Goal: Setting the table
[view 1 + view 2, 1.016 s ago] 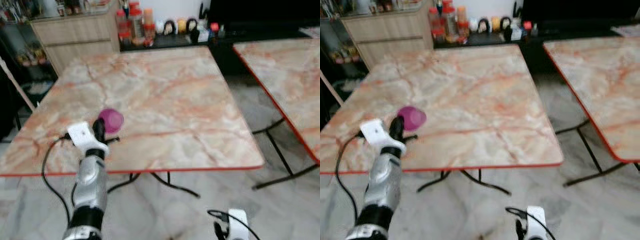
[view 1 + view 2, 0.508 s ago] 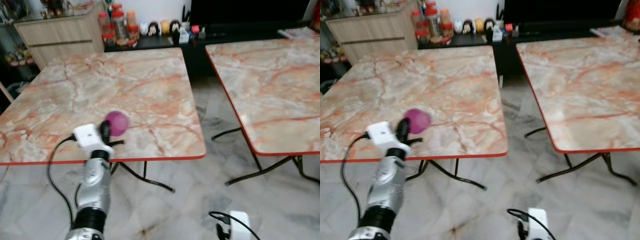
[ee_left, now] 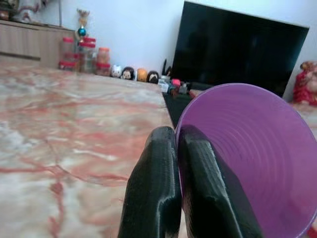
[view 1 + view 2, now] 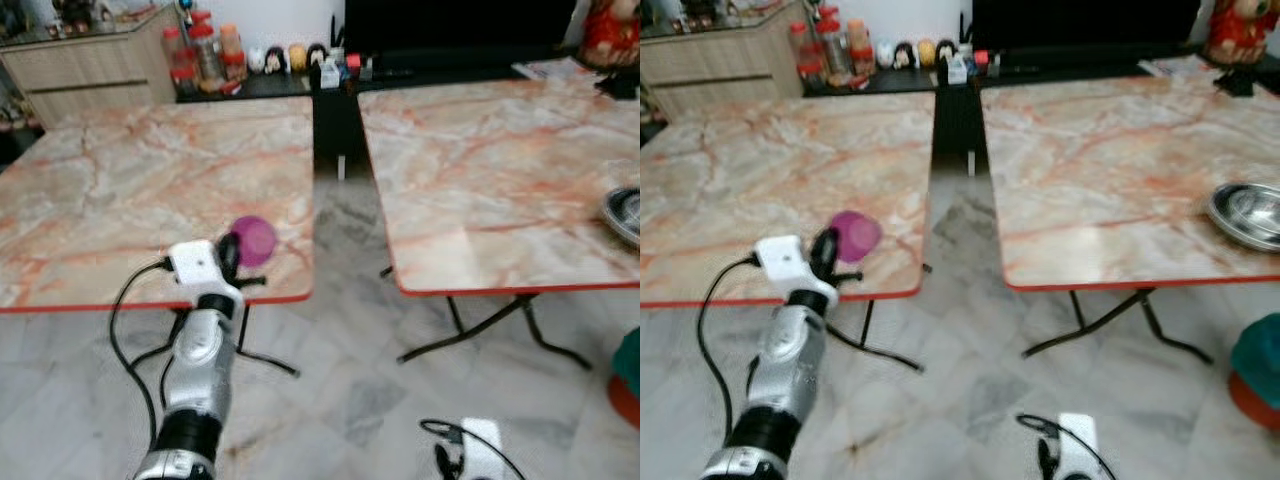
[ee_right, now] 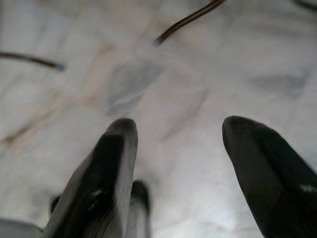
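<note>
A purple plastic cup [image 4: 252, 240] is held on its side, its rim pinched between the fingers of my left gripper [image 4: 229, 255], which is shut on it over the near right corner of the left marble table [image 4: 140, 190]. In the left wrist view the cup [image 3: 252, 163] shows its ribbed inside beside the black fingers [image 3: 163, 188]. A second marble table [image 4: 500, 180] stands to the right with a metal bowl [image 4: 1250, 212] on it. My right gripper [image 5: 181, 136] hangs low over the floor, open.
A gap of grey marble floor [image 4: 340, 210] separates the two tables. Jars and small figurines [image 4: 250, 60] line a dark shelf at the back, next to a wooden cabinet [image 4: 90, 65]. A teal and orange object [image 4: 1258, 370] sits on the floor at right.
The camera has swung to the right, so the left table slid left and the metal bowl on the second table came into view. The cup stays in my left gripper.
</note>
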Tool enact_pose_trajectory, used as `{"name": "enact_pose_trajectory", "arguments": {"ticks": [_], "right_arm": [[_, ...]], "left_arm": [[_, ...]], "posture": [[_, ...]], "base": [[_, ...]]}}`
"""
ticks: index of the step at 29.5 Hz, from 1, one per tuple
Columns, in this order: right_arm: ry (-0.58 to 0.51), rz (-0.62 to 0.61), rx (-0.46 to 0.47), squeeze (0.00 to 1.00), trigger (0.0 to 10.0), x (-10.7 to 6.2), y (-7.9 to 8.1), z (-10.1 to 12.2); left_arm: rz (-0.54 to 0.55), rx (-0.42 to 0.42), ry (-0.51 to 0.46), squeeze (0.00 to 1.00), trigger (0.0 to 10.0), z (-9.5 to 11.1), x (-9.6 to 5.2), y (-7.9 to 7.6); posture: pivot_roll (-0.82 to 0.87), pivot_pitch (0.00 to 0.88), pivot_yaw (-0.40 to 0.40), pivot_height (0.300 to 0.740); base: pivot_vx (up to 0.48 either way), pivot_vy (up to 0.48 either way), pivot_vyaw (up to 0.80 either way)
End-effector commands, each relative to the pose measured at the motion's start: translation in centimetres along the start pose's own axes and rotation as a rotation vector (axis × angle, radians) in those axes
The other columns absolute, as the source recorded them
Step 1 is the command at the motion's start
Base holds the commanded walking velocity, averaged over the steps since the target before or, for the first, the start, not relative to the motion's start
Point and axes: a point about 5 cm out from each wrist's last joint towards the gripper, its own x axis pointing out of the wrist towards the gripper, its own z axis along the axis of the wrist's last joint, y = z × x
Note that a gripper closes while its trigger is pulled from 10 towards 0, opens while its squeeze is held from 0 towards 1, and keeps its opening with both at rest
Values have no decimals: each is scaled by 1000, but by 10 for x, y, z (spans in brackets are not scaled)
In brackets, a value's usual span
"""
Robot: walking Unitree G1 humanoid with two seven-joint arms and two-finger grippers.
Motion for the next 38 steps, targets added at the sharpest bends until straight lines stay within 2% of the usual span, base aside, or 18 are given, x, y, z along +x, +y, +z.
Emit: {"name": "enact_pose_trajectory", "arguments": {"ticks": [1, 28, 31, 38], "right_arm": [[6, 17, 18, 0, 10000, 0, 9, -2], [1, 9, 28, 0, 10000, 1, 9, 1], [2, 8, 28, 0, 10000, 1, 9, 1], [-3, 4, 45, 0, 10000, 1, 9, 1]], "left_arm": [[25, 27, -10, 0, 10000, 3, -1, 11], [22, 13, -49, 0, 10000, 15, 4, 7], [11, -11, -45, 0, 10000, 14, 4, 5], [20, -8, -42, 0, 10000, 14, 2, 6]], "posture": [[-91, 0, 57, 740], [-85, 0, 59, 740], [-82, 0, 56, 740], [-80, 0, 57, 740]], "base": [[0, -454, 0], [0, -436, 0], [0, 0, 0], [71, 0, 0]]}}
